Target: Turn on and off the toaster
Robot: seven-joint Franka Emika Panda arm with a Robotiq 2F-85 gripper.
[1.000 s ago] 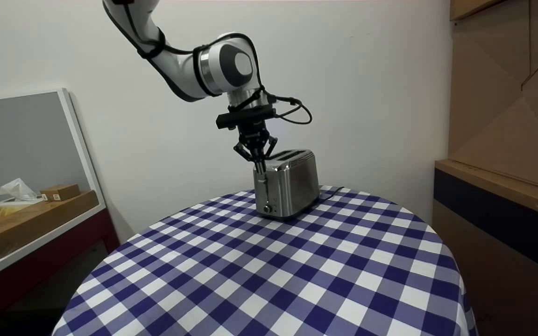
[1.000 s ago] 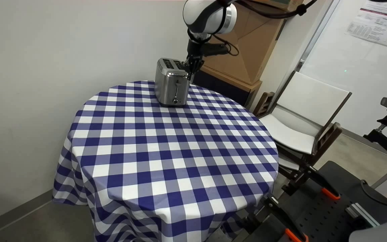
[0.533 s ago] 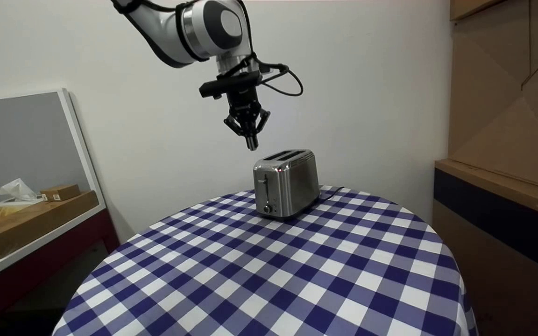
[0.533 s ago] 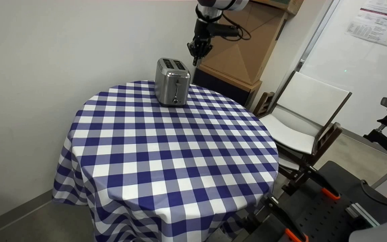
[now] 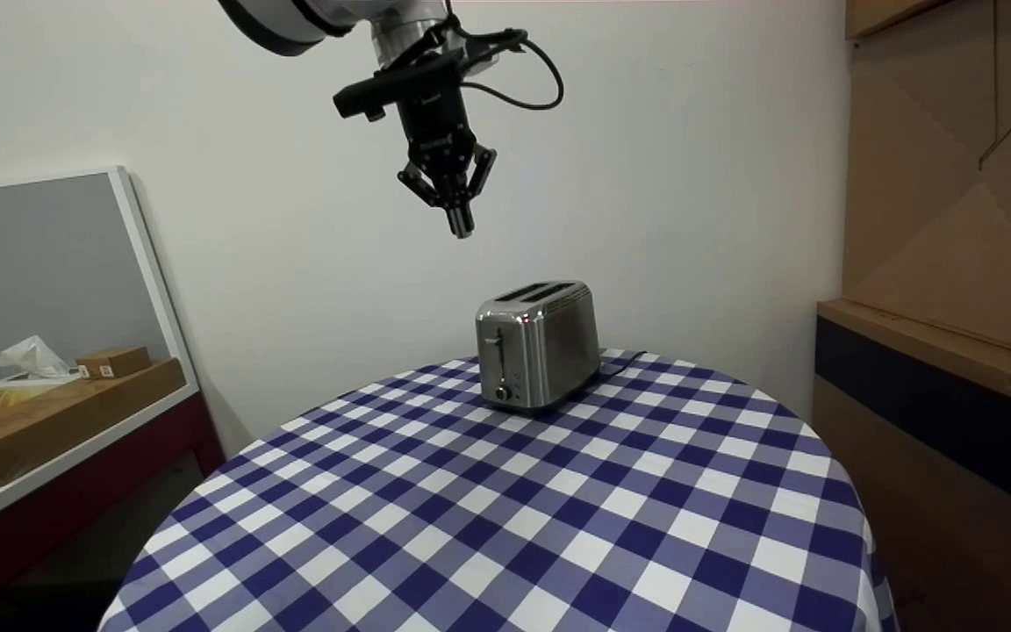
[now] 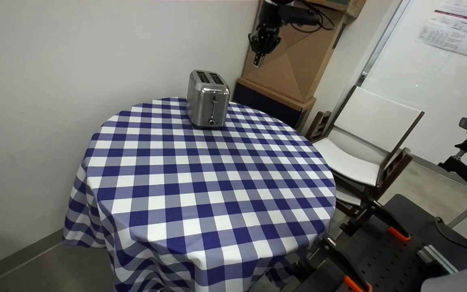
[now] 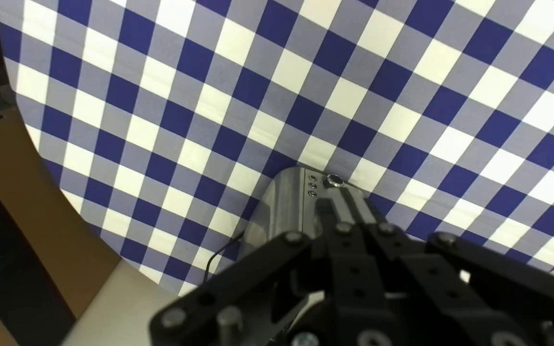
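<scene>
The shiny silver toaster (image 5: 549, 351) stands upright near the wall edge of the table, and it also shows in an exterior view (image 6: 207, 101). Its lever (image 5: 493, 341) sits high in the slot on its narrow front face, above a round knob (image 5: 503, 392). My gripper (image 5: 462, 230) is shut with nothing between its fingers. It hangs above the toaster's front end, apart from it, and it also shows in an exterior view (image 6: 258, 63). In the wrist view, the gripper (image 7: 349, 192) covers the lever and part of the front; the knob (image 7: 334, 180) and small buttons (image 7: 312, 185) show.
A blue-and-white checkered cloth (image 5: 505, 527) covers the round table. A dark cord (image 5: 628, 362) runs behind the toaster. The wall (image 5: 690, 175) stands close behind. A large brown cardboard structure (image 6: 282, 77) and a white chair (image 6: 347, 158) stand beside the table.
My gripper has risen from beside the toaster's lever, up and away from its front, staying shut. The lever is now uncovered in an exterior view. The toaster has not moved.
</scene>
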